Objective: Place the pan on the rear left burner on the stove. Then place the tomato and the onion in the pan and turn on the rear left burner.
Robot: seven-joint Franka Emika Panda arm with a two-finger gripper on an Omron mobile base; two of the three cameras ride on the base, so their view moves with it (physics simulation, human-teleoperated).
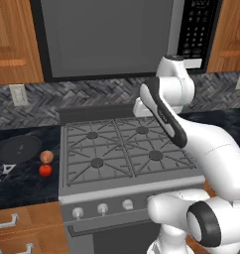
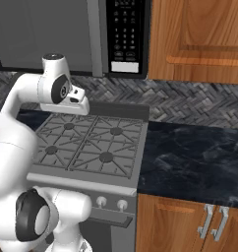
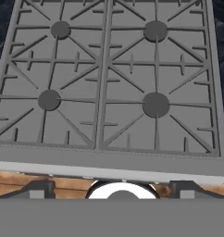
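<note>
Stove (image 1: pixel 127 149): grey range with four burners under criss-cross grates, a dark back rail behind and round silver knobs (image 1: pixel 102 208) along the front.
Rear left burner (image 1: pixel 92 135): bare dark cap at about 11 o'clock on the cooktop, nothing resting on its grate.
Pan (image 1: pixel 17 149): black, flat on the dark counter (image 1: pixel 23 183) at 9 o'clock from the stove, its handle reaching toward 7 o'clock.
Onion (image 1: pixel 46 157): pale orange-pink ball just at 3 o'clock of the pan's rim, on the counter between pan and stove.
Tomato (image 1: pixel 45 170): bright red ball at 6 o'clock of the onion, very close to it, apart from the pan.
Gripper (image 3: pixel 113 190): the two dark fingertips stand far apart at the bottom of the hand view, spread wide with nothing between them; it hangs above the stove's front edge, looking across the four burners.
Arm (image 1: pixel 201 149): raised over the right side of the cooktop, well apart from pan, tomato and onion.
Microwave (image 1: pixel 122 34): mounted at 12 o'clock above the range.
</note>
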